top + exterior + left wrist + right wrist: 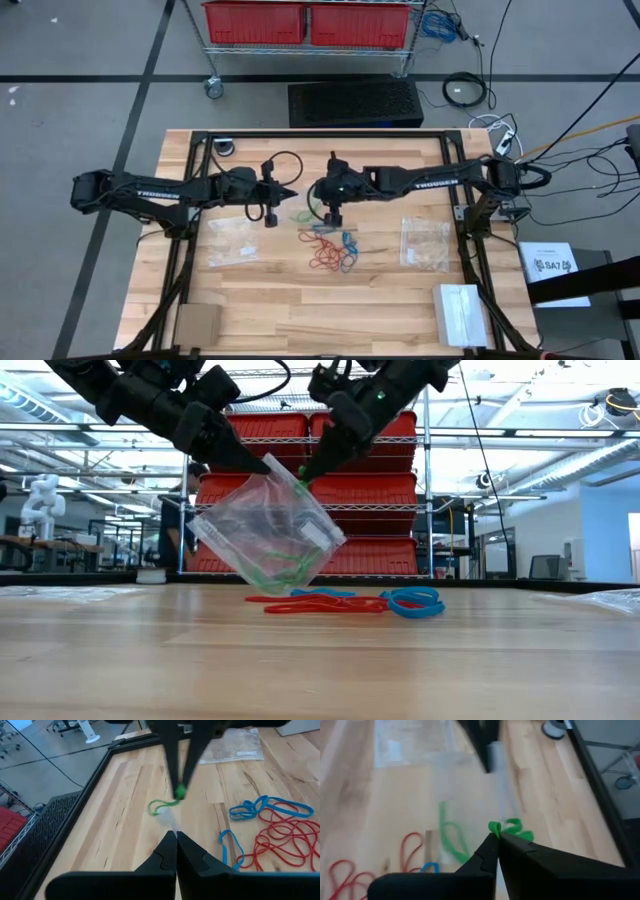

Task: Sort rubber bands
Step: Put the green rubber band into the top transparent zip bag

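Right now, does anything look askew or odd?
Yes: the clear bag hangs tilted above the table, pinched by the left gripper alone; the right pinches a green band at the bag's edge.

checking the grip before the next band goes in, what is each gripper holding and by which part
Left gripper holds one clear zip bag in the air by one corner; right gripper holds a green band, pinched beside the bag.

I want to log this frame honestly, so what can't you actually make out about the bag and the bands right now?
- High view: the lifted clear bag is hidden under the left gripper and right gripper.
- Low view: the number of green rubber bands inside is unclear through wrinkled plastic.
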